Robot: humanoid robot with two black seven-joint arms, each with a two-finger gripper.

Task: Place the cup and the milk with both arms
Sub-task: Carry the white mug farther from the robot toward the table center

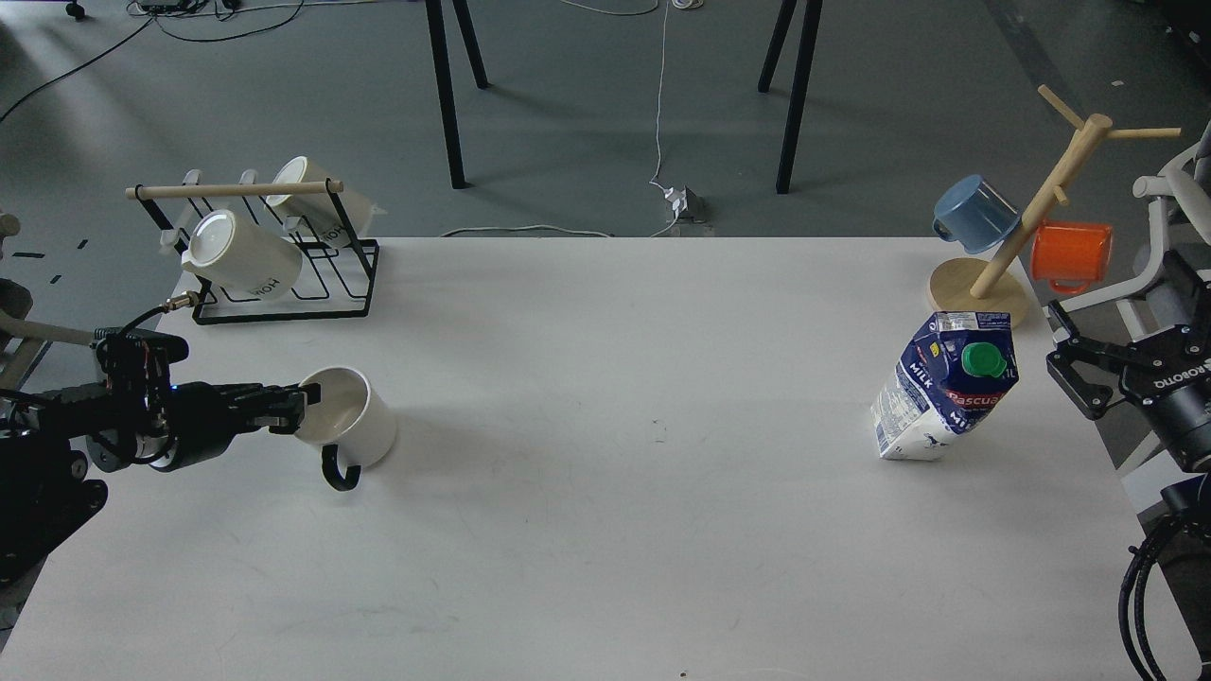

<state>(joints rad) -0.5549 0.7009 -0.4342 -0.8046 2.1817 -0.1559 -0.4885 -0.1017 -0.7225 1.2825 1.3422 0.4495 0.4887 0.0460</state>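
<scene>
The cup [355, 426], cream-white with a black handle, is at the left of the white table [605, 530], tipped toward my left arm with its handle pointing down toward me. My left gripper [301, 409] is shut on the cup's near-left rim, one finger inside and one outside. The milk [946, 388], a blue and white carton with a green cap, stands upright at the right. My right gripper [1067, 364] is open and empty, just right of the carton and apart from it, near the table's right edge.
A black wire rack [284, 284] with a wooden bar holds two white lettered mugs at the back left. A wooden mug tree [984, 284] with a blue mug [974, 213] and an orange mug [1071, 253] stands at the back right, behind the carton.
</scene>
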